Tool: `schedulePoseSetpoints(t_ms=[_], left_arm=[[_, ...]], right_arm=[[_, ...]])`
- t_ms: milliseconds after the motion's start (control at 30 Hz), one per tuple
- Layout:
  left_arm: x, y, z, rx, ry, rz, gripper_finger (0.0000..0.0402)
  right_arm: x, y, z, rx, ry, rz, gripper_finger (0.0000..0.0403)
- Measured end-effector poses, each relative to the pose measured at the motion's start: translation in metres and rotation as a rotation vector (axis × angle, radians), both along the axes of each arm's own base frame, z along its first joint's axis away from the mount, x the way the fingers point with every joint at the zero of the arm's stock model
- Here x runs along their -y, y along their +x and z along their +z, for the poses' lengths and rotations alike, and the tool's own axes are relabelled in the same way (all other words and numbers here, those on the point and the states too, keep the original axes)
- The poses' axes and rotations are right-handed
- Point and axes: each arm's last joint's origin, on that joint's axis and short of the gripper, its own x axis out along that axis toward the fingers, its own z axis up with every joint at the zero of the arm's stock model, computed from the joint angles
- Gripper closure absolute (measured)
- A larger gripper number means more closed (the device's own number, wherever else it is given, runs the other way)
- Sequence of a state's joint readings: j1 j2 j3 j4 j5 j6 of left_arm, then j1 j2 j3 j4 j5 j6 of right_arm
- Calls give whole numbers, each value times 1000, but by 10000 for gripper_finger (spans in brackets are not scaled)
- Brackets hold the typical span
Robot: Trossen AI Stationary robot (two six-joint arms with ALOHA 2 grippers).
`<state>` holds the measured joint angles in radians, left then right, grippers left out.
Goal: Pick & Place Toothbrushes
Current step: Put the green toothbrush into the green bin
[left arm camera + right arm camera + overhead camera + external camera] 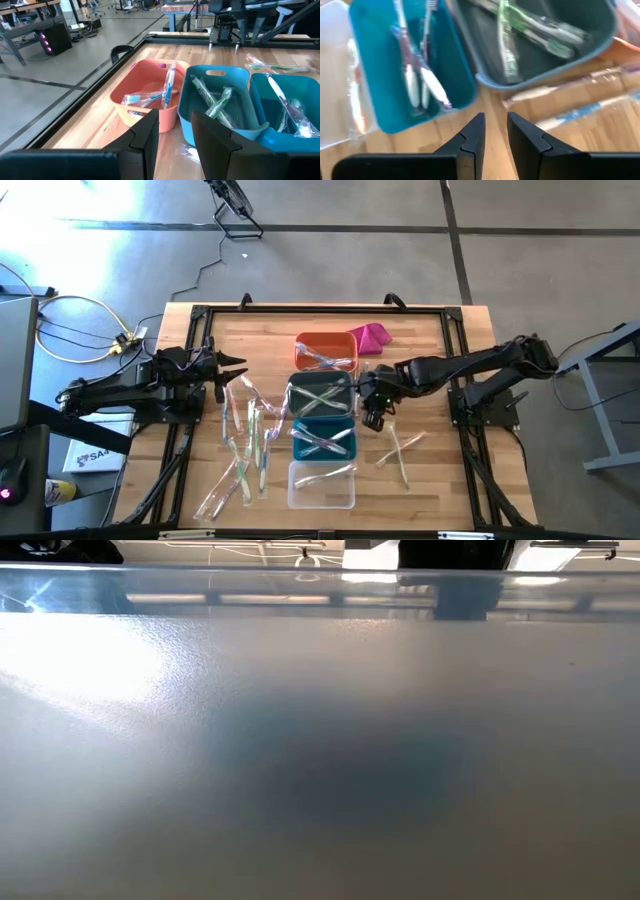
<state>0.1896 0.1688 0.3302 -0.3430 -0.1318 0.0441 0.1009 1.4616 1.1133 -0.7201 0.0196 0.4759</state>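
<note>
From above, my right gripper (pixel 374 420) hangs just right of the teal bin (pixel 323 439); loose toothbrushes (pixel 398 450) lie nearer. My right wrist shows fingers apart, holding nothing: I judge I'm between picks, reaching next. My left gripper (pixel 236 372) waits, parted.

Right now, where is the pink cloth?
In the high view, the pink cloth lies on the table's far side, just right of the orange bin.
</note>
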Motion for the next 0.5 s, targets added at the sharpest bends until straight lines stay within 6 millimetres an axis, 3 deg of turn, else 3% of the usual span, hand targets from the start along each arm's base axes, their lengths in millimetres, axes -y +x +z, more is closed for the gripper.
schedulePoseSetpoints(t_ms=[300, 500], left_arm=[[0, 0, 0, 0, 0, 0, 289], [0, 0, 0, 0, 0, 0, 289]], right_arm=[[25, -3, -2, -60, 131, -260, 330], [29, -7, -4, -133, 289, -319, 330]])
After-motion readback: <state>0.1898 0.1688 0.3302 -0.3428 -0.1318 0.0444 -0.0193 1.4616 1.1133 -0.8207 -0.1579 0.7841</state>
